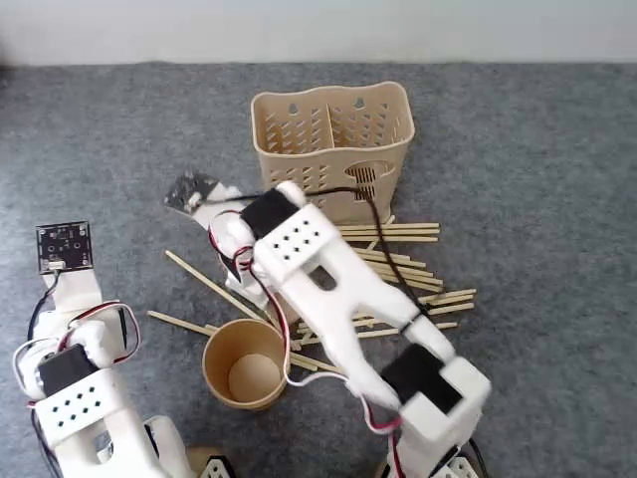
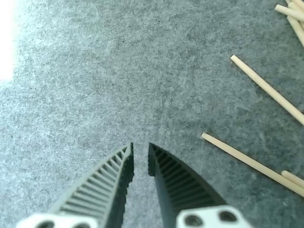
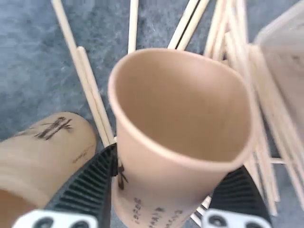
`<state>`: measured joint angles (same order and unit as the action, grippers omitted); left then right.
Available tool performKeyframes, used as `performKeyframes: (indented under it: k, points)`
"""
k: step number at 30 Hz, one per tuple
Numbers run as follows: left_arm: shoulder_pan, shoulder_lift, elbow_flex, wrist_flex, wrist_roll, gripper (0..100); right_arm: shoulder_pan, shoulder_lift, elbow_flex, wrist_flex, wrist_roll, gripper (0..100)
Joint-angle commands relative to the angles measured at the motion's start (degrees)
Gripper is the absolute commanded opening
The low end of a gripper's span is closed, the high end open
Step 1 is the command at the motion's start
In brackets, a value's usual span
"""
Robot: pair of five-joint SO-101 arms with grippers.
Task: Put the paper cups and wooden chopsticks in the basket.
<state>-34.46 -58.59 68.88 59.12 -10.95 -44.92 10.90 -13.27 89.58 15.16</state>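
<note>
Basket [image 1: 318, 171] at 12 o'clock on the grey worktop [image 1: 528, 149]: two compartments, slotted walls visible down inside. One paper cup [image 1: 246, 363] stands upright at 6 o'clock with its bare bottom showing. Chopsticks [image 1: 403, 234] are strewn between it and the basket, toward 3 o'clock.

Right claw [image 3: 173, 166] is clenched on a second paper cup [image 3: 185, 109], mouth toward its camera, chopsticks beneath. Right arm [image 1: 338, 289] stretches from 5 o'clock toward centre.

Left arm [image 1: 85, 398] sits at 7 o'clock. Left claw [image 2: 140, 154] is pinched nearly together on nothing, over bare worktop.

Right arm covers part of the chopstick pile from overhead. Cup print is too blurred to read.
</note>
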Motion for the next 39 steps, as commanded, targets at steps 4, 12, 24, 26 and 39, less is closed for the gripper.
performKeyframes:
  k: [4,12,24,26,39]
  points:
    - [-0.1,-1.4,-0.6,-0.9,0.4,6,-0.4,-13.6,-10.9,6.3,0.7,15.8]
    - [-0.1,-1.4,-0.6,-1.0,0.4,6,-4.4,-25.5,-14.2,12.8,0.4,15.8]
    - [-0.4,-1.5,-1.0,-1.0,0.4,6,-11.6,-42.3,1.3,12.4,0.4,15.8]
    - [-0.4,-1.5,-1.1,-1.0,0.4,6,-11.6,-44.1,6.9,10.2,0.5,15.8]
    - [-3.2,-1.5,-1.7,-1.0,2.2,6,-11.6,-74.9,49.9,-27.3,0.2,15.8]
